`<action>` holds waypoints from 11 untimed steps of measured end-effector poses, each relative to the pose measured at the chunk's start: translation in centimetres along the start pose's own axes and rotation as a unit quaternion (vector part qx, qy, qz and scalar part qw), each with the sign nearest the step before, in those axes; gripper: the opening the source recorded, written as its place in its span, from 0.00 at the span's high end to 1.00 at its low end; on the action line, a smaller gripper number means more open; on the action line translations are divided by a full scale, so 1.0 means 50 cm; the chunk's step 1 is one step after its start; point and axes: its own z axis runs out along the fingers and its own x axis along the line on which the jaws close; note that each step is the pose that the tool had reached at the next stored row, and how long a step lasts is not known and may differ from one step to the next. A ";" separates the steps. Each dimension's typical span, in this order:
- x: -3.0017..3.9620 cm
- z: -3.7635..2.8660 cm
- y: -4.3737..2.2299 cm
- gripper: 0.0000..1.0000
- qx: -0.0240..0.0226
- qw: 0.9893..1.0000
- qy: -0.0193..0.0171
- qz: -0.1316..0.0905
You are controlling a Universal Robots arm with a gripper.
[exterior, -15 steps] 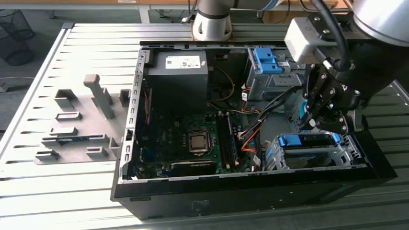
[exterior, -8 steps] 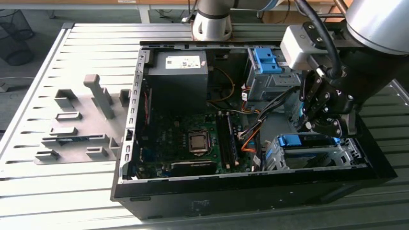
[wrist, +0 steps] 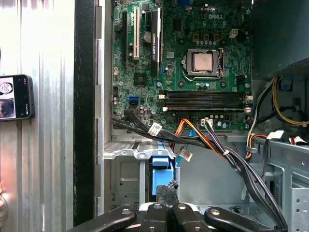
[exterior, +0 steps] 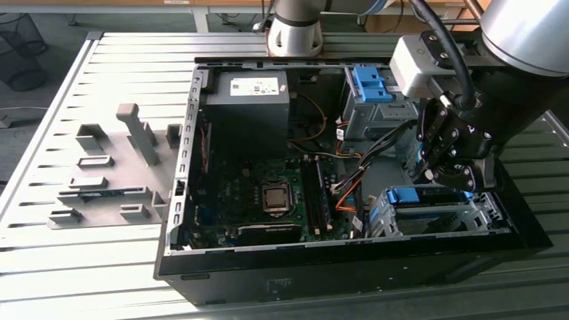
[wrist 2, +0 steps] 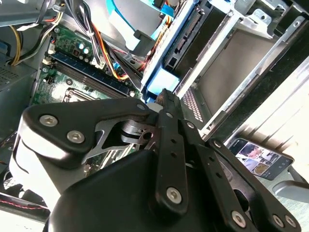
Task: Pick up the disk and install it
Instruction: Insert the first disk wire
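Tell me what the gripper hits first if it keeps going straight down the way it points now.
Most likely the blue plastic frame of the disk in the grey metal drive cage: the black gripper points at it in the first wrist view. How much gap remains is unclear.

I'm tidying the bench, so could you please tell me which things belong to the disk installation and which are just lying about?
In the job:
the disk, in the drive cage
the gripper, close to it
the open computer case

Lying about:
the phone
the grey fixture blocks beside the case
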 end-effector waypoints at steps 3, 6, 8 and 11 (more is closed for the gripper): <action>0.000 0.000 0.000 0.89 0.000 1.000 0.000 0.000; 0.000 0.000 -0.004 0.89 0.000 1.000 0.000 0.000; 0.000 0.000 -0.016 0.89 0.000 1.000 0.000 0.000; -0.001 0.001 -0.043 0.89 -0.001 1.000 0.000 0.000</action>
